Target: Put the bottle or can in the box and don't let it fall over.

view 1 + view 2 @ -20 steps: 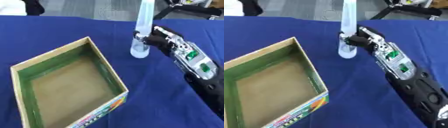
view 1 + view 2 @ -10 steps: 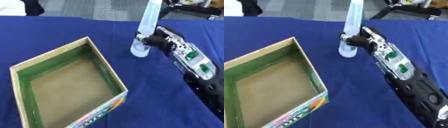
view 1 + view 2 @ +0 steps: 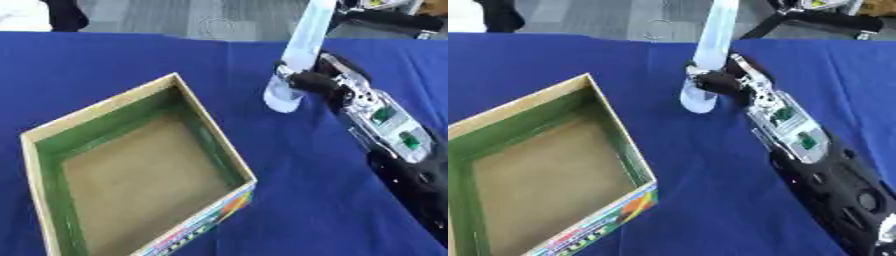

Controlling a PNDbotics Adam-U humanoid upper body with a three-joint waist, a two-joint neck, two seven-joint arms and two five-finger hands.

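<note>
- I have the right hand (image 3: 317,82) curled round the lower part of the tall, slim, pale translucent plastic bottle (image 3: 297,52), which leans with its top toward the far right corner of the desk
- The bottle sits over the blue cloth-covered desk (image 3: 105,65), near the far edge and right of the middle; I cannot tell whether its base touches the cloth or hangs just above it
- The open cardboard box with green inner walls and a brown floor (image 3: 140,172) stands toward the near left corner, apart from the bottle, with nothing inside it
- My read: the grasp is the step in hand and the carry to the box has not begun; the placing is not yet done
- Next I would close the grip, bring the bottle upright, clear the box's near wall, set the base flat on the floor and only then let the fingers go, since something this tall and narrow should tip easily
- The box's outer side shows a colourful printed strip with lettering I cannot read; the bottle shows no label I can make out
- The left hand is out of sight in both views
</note>
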